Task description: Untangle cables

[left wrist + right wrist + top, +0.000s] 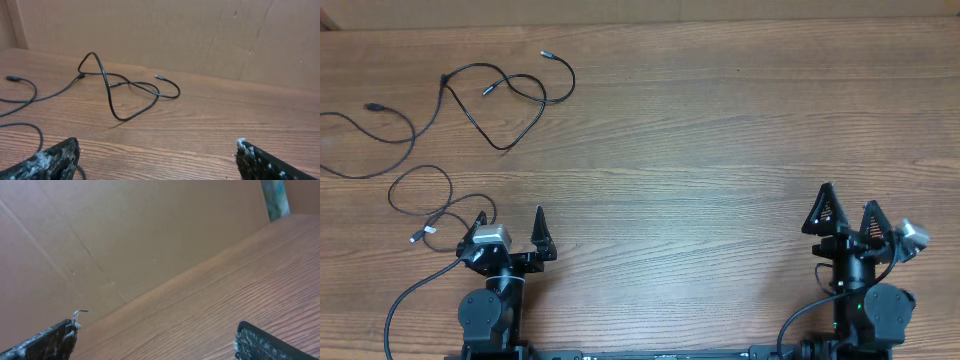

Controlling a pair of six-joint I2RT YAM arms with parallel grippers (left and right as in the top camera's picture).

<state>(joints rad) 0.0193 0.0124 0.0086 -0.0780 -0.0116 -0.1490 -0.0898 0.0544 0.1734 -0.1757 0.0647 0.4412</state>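
Thin black cables lie at the table's far left. One looped, crossing cable (505,147) with small plug ends sits at the back left; it also shows in the left wrist view (111,102), rising in a raised loop. A second cable (411,135) curves off the left edge. A third cable (448,187) loops close to my left gripper, with a pale-tipped end. My left gripper (510,222) (156,150) is open and empty, just right of that third cable. My right gripper (849,198) (156,330) is open and empty at the front right, far from the cables.
A brown cardboard wall (200,35) stands along the table's far edge and also shows in the right wrist view (125,230). The wooden table (700,150) stretches between the arms. Thick black arm cables (395,310) run by the left base.
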